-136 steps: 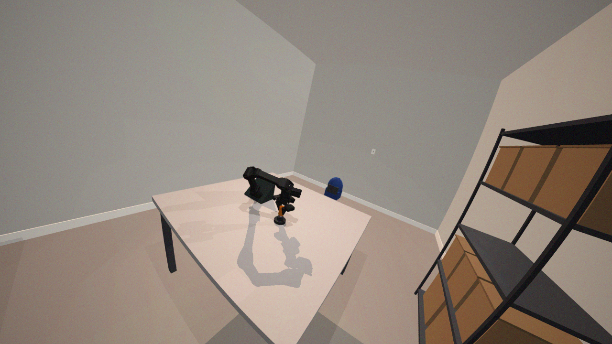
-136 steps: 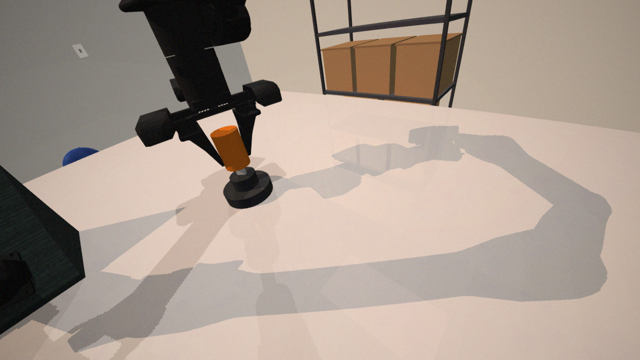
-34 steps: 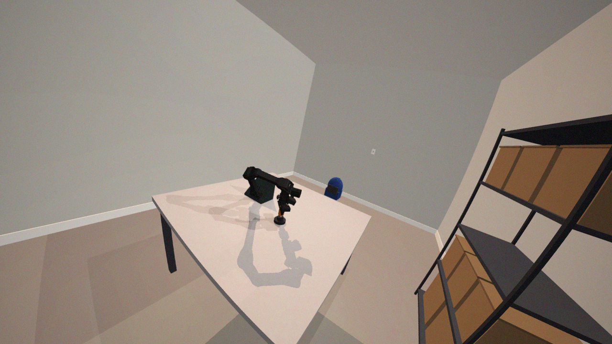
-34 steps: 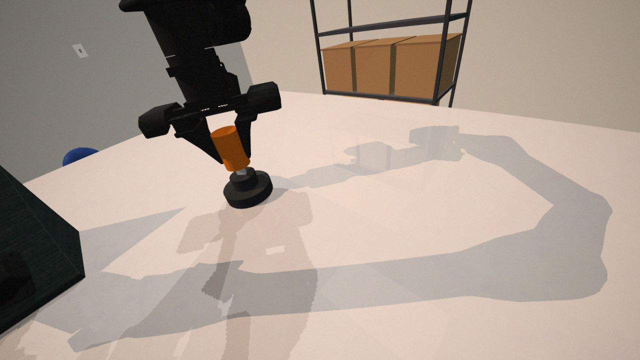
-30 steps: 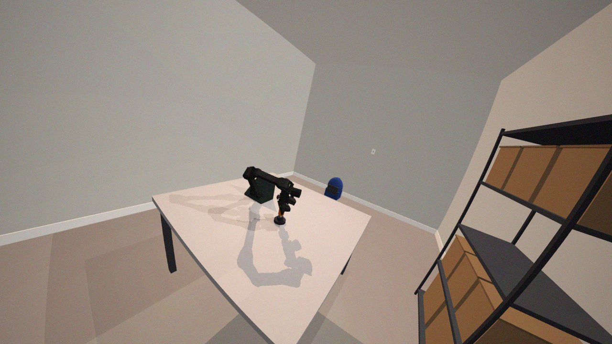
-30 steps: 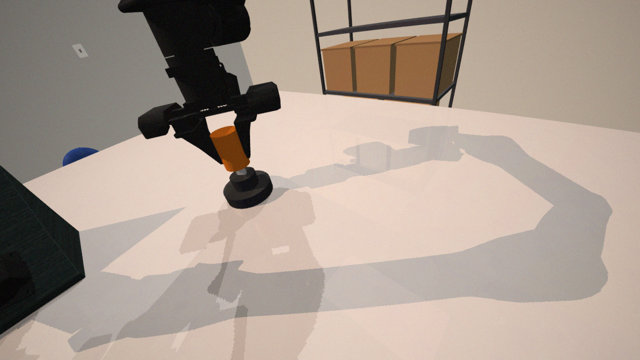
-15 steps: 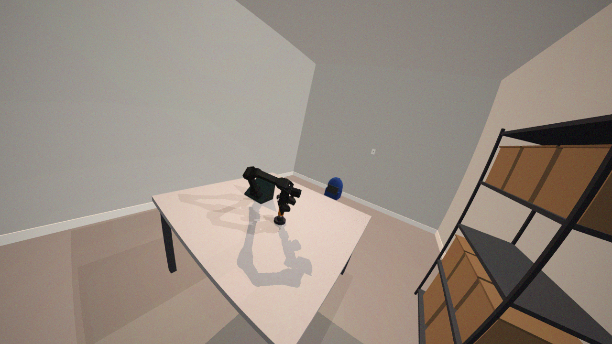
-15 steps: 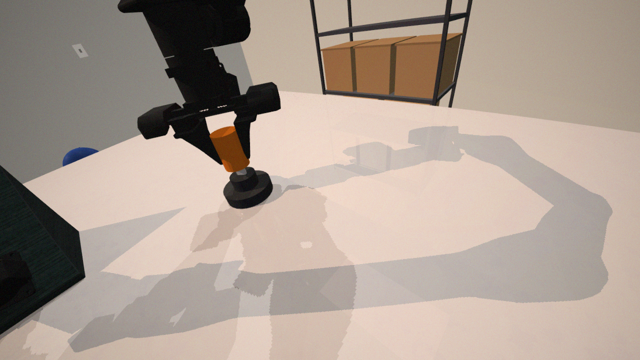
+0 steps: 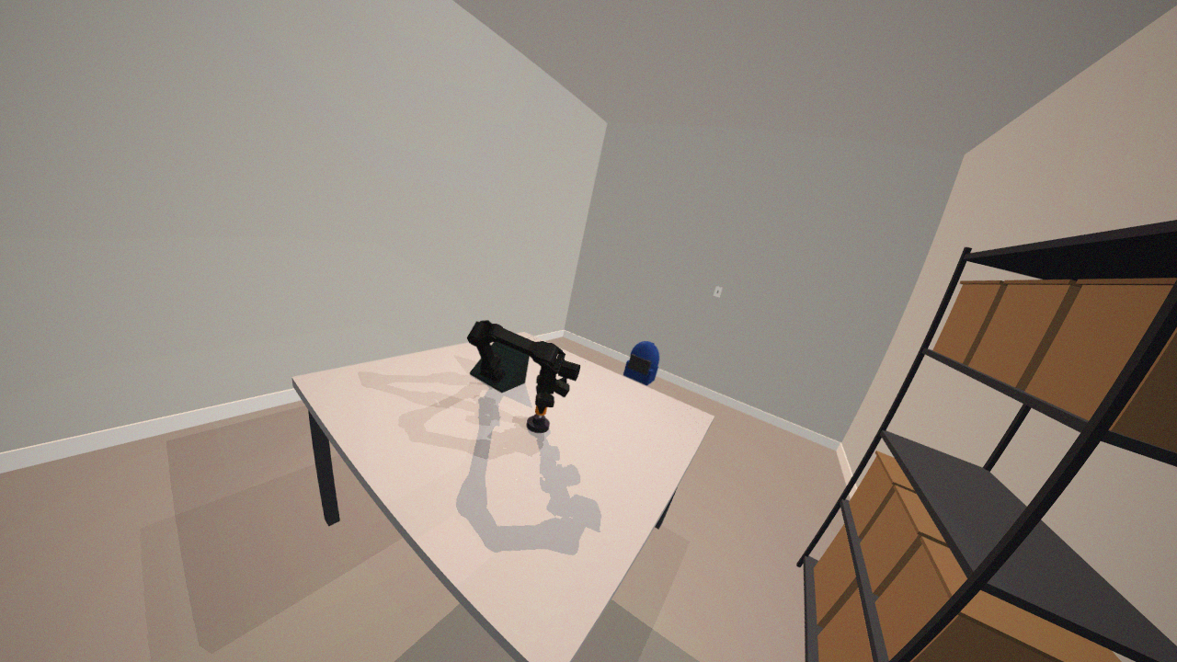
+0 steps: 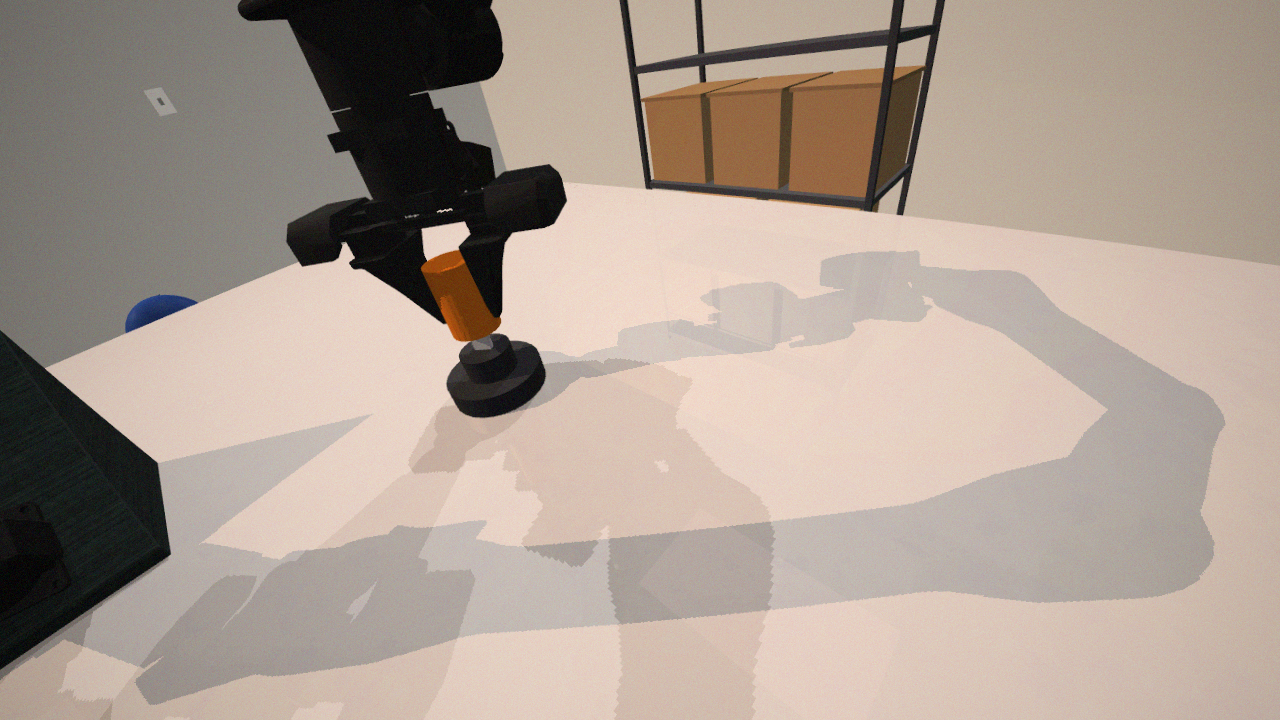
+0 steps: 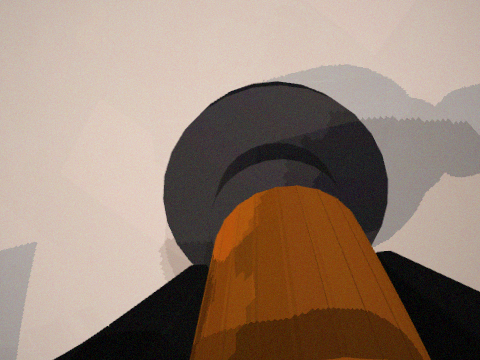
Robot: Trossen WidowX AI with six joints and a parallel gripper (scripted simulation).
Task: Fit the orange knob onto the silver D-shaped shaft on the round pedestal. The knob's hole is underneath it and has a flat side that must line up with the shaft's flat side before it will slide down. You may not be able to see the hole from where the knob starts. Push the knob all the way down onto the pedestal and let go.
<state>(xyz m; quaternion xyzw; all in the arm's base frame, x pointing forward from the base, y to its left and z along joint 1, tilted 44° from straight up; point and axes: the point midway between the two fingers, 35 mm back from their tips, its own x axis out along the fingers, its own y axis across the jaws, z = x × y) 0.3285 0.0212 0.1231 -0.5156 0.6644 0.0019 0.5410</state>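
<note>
The orange knob (image 10: 461, 300) (image 11: 300, 260) is a plain cylinder, held between the fingers of my gripper (image 10: 471, 313) (image 11: 292, 276), which is shut on it. The knob is at the top of the silver shaft (image 10: 482, 342), above the dark round pedestal (image 10: 497, 392) (image 11: 270, 112) (image 9: 537, 425). A short piece of shaft shows between the knob's lower end and the pedestal's raised collar. The knob's hole and its flat side are hidden underneath. In the wrist view the knob covers the shaft and part of the collar.
The pedestal stands on the pale table (image 9: 494, 510) (image 10: 895, 644). The arm's dark base block (image 10: 80, 483) is at the left in the exterior view. A shelf rack with cardboard boxes (image 10: 751, 134) and a blue object (image 9: 642, 362) are beyond the table.
</note>
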